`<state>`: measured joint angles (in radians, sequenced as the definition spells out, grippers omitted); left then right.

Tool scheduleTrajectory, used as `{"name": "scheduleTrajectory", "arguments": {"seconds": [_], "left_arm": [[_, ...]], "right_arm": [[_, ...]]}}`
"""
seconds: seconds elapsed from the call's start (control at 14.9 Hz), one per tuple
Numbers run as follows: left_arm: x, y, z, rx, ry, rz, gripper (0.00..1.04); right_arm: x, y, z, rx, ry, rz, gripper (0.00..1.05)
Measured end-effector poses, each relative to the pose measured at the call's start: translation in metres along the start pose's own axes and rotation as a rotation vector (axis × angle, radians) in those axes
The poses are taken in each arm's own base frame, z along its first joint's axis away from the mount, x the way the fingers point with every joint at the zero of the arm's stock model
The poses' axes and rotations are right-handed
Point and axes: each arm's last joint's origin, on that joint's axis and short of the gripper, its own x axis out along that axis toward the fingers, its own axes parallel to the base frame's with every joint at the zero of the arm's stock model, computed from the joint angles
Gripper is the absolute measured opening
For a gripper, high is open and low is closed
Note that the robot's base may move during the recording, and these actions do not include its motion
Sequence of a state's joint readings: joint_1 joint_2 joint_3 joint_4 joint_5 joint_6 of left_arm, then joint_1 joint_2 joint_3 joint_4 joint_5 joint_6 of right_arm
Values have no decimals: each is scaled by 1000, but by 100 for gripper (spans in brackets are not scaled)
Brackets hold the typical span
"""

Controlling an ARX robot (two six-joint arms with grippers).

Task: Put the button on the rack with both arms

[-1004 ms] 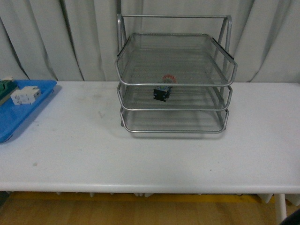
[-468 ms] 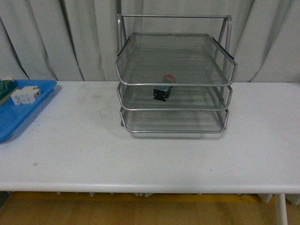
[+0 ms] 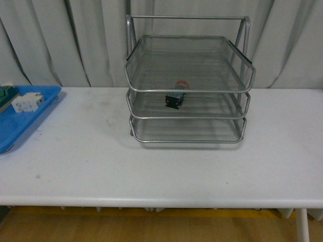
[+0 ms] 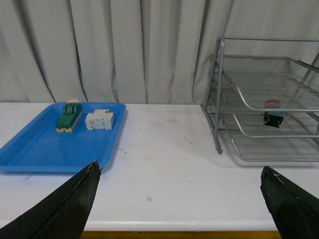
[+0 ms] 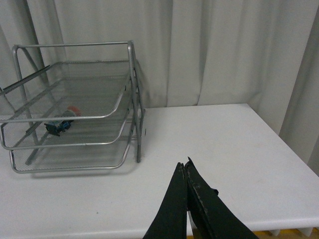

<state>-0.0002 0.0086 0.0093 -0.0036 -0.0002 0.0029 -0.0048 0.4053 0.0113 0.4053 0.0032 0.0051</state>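
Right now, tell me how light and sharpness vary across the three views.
Front view: even, soft light, button hazy behind the rack mesh. Left wrist view: blue tray crisp, left gripper fingers dark. Right wrist view: right gripper near-black against the bright table.

A blue tray (image 4: 45, 149) on the white table (image 3: 166, 166) holds a green-topped block (image 4: 69, 117) beside a white block (image 4: 99, 120)
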Motion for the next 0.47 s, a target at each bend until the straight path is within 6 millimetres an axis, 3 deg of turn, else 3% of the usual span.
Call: {"name": "scheduleTrajectory", "arguments": {"seconds": [0.47], "left_arm": [[0, 0, 0, 0, 0, 0, 98]], "right_arm": [[-12, 0, 0, 0, -2, 0, 2]]}}
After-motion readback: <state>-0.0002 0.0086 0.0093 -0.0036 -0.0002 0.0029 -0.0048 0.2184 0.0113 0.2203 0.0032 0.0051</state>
